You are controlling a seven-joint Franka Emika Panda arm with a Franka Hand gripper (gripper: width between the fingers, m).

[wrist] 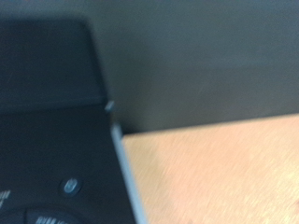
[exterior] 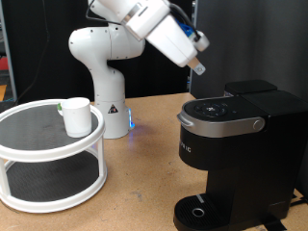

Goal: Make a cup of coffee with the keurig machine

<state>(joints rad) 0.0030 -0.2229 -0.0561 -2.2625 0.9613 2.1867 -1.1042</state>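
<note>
The black keurig machine [exterior: 236, 144] stands at the exterior view's right, its silver-grey handle and button panel [exterior: 219, 112] down and closed. The white cup [exterior: 77, 116] stands on the top tier of a white two-tier round stand [exterior: 48, 154] at the exterior view's left. My gripper [exterior: 197, 65] hangs in the air just above the machine's top, pointing down at it; nothing shows between its fingers. The wrist view shows the machine's black top [wrist: 51, 121] with a round power button [wrist: 68, 187], blurred; the fingers do not show there.
The white robot base [exterior: 101, 67] stands behind the stand. A bit of green shows at the cup's white handle. The wooden table [exterior: 135, 192] lies between stand and machine. A dark curtain is behind.
</note>
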